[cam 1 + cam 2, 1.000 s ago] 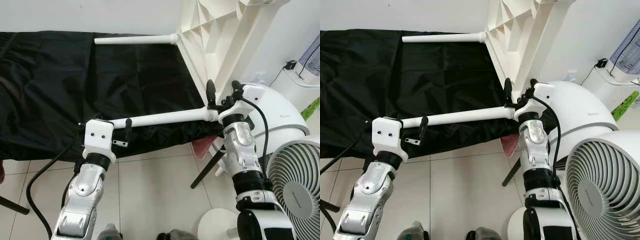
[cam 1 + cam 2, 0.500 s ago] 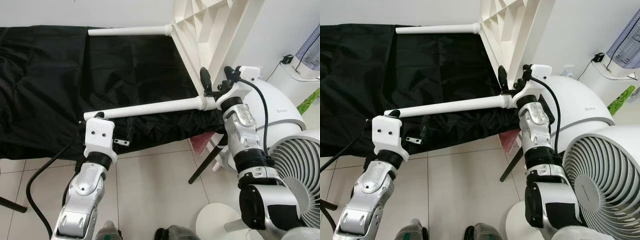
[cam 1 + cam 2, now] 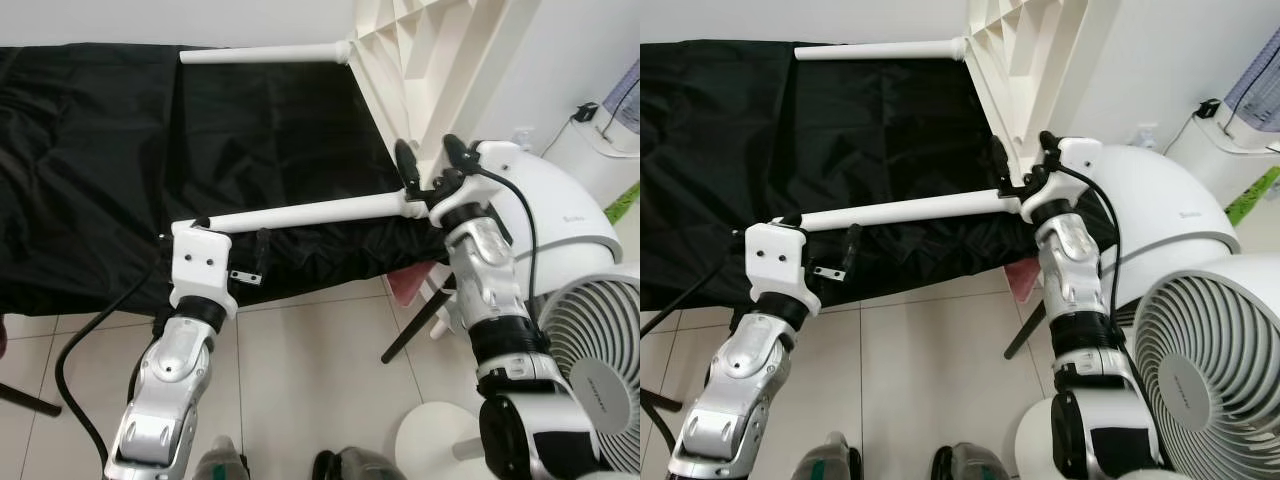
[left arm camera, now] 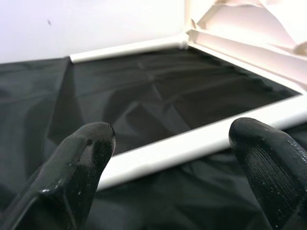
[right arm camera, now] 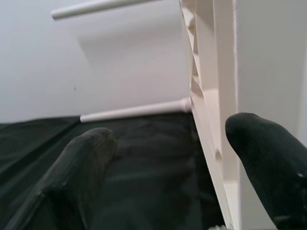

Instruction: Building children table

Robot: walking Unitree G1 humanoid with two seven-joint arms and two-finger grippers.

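We should keep the loose white leg (image 3: 310, 211) level across the black sheet (image 3: 90, 160), our left gripper (image 3: 228, 250) spread around its left end, our right gripper (image 3: 428, 172) apart at the tabletop (image 3: 440, 60), the leg's right end already at the socket

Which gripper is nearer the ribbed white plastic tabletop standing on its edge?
Right. The right gripper sits at the ribbed white plastic tabletop, by the long white table leg's joint. The left gripper is at that leg's far end, over the black cloth.
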